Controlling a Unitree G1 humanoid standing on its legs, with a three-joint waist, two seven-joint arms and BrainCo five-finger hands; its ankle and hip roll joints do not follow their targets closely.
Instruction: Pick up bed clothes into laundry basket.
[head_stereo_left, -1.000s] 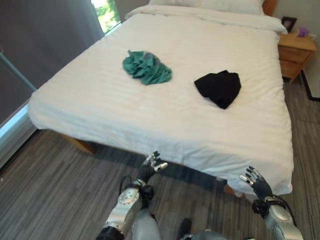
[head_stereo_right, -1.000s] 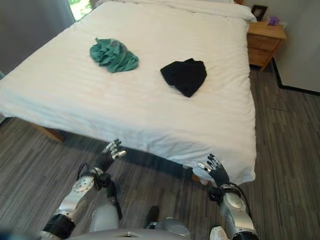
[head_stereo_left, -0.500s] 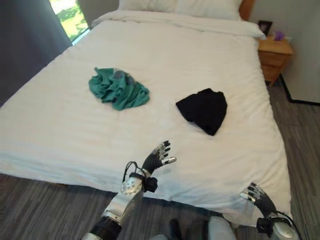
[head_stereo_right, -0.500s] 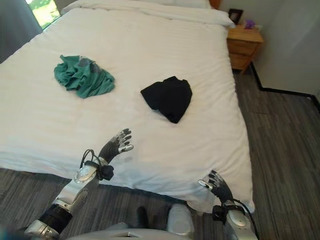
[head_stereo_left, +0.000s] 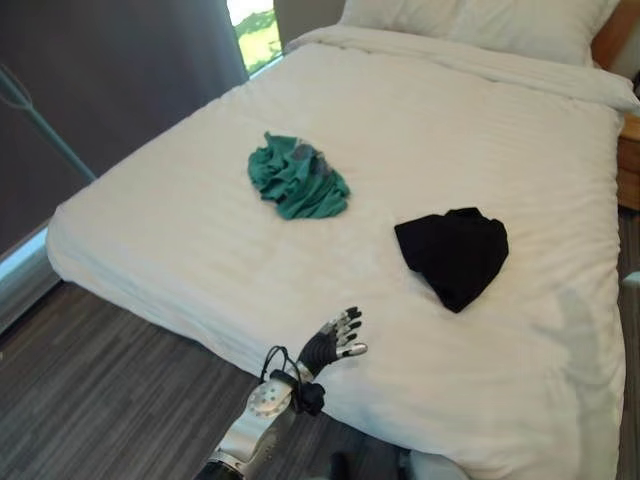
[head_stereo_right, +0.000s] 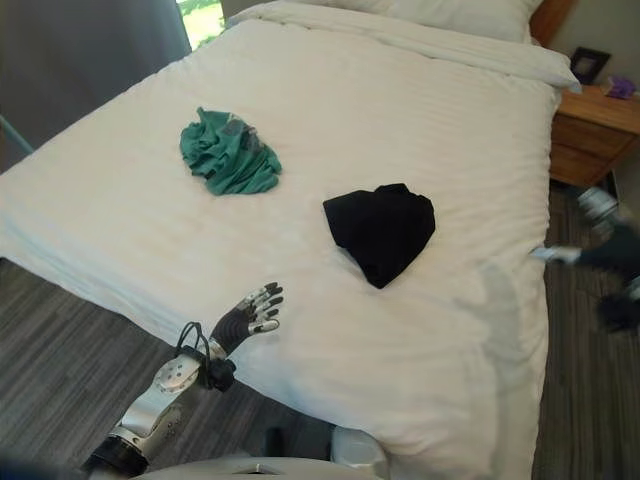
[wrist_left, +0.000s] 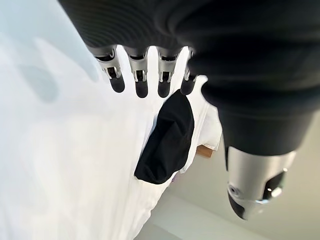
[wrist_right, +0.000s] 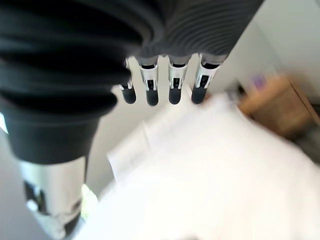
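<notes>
You've got a white bed (head_stereo_left: 420, 150) with pillows (head_stereo_left: 480, 18) at its far end. Grey wood-plank floor (head_stereo_left: 90, 390) below the near edge. Dark curtain (head_stereo_left: 110, 70) far left, a bright window (head_stereo_left: 255, 25) strip beside it. Wooden nightstand (head_stereo_right: 590, 135) far right against a pale wall.

Bare sheet lies between left hand (head_stereo_left: 333, 339) and black garment (head_stereo_left: 455, 253).

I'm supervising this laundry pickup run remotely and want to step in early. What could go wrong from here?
1. The left hand is open over the bed's near edge, short of the black garment; a low grasp might bunch the white duvet too.
2. The green garment lies farther in, probably needing a long lean.
3. The right hand is blurred beside the bed, well short of the wooden nightstand; it's unlikely to clip it.
</notes>
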